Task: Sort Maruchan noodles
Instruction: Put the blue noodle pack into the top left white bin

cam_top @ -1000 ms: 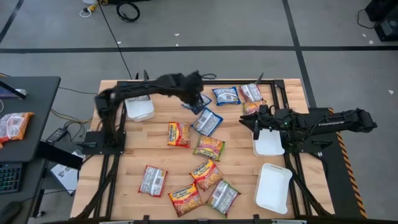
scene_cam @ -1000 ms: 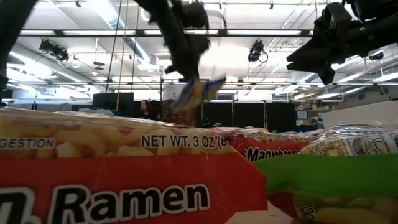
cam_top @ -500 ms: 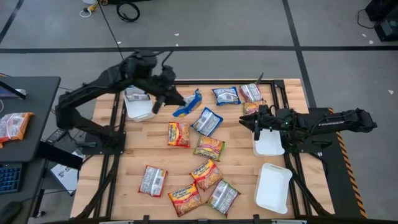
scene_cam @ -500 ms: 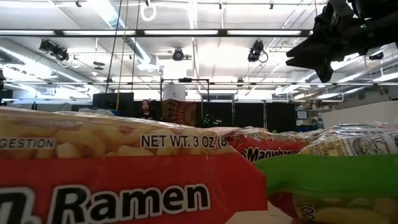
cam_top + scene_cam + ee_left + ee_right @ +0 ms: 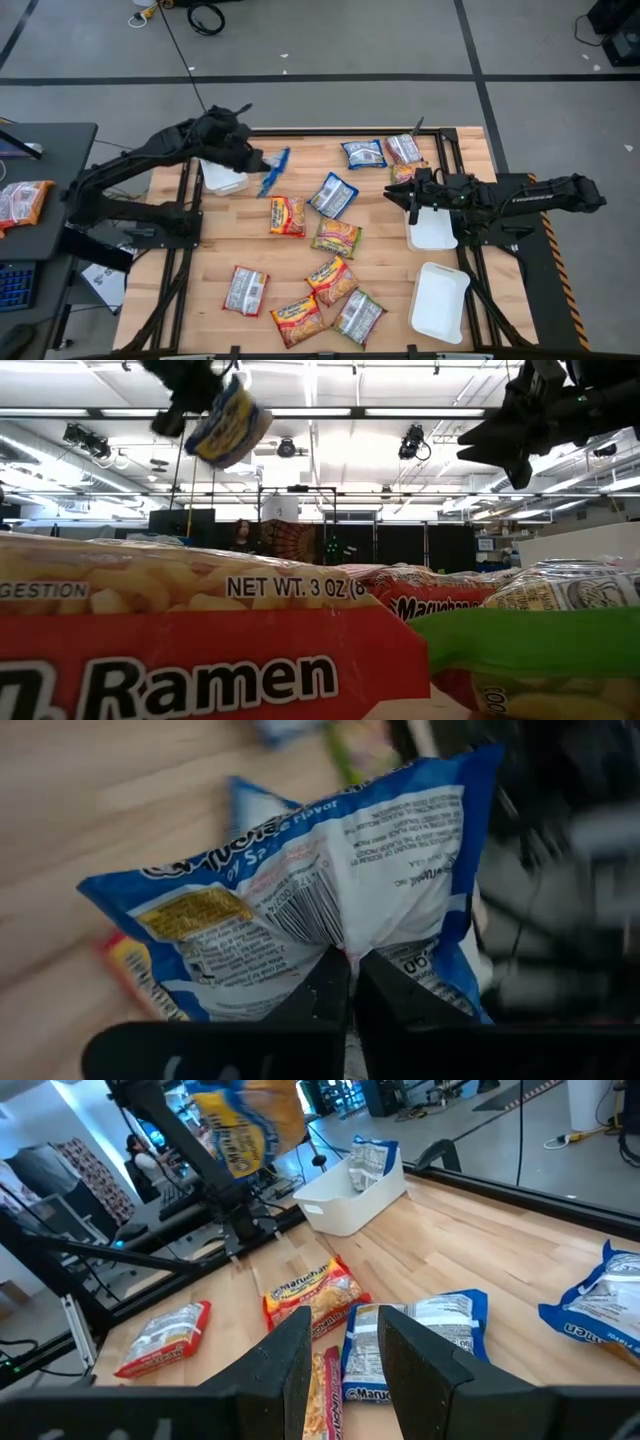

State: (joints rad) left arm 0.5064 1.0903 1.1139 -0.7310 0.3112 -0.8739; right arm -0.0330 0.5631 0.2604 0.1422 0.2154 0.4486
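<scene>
My left gripper (image 5: 257, 162) hangs over the table's far left, shut on a blue-white Maruchan packet (image 5: 272, 172), which also shows in the low view (image 5: 228, 425). It is just right of a white tray (image 5: 224, 180) that holds another blue packet (image 5: 371, 1158). Several more packets lie flat on the wood: blue (image 5: 333, 195), red-yellow (image 5: 287, 215), silver (image 5: 245, 290) and green (image 5: 360, 315). My right gripper (image 5: 411, 197) waits open above the table's right side, nothing between its fingers (image 5: 300, 1350). My left gripper pinches the packet's printed back at its middle seam (image 5: 342, 932), beside the barcode, between its two fingers (image 5: 325, 985). The fingers slant downward from the table's left side. The packet is lifted clear of the table, crumpled around the pinch, and juts out past the fingertips.
Two more white trays sit on the right, one under my right arm (image 5: 432, 232) and one at the near right (image 5: 440, 300). Packets crowd the table's middle and near part (image 5: 332, 280). Bare wood shows at the near left (image 5: 215, 240).
My left gripper has carried the blue packet from the table's far middle toward the left edge and a little up, close to the left tray. Its wrist has rolled, turning the packet about. The packet stayed pinched and clear of the table.
</scene>
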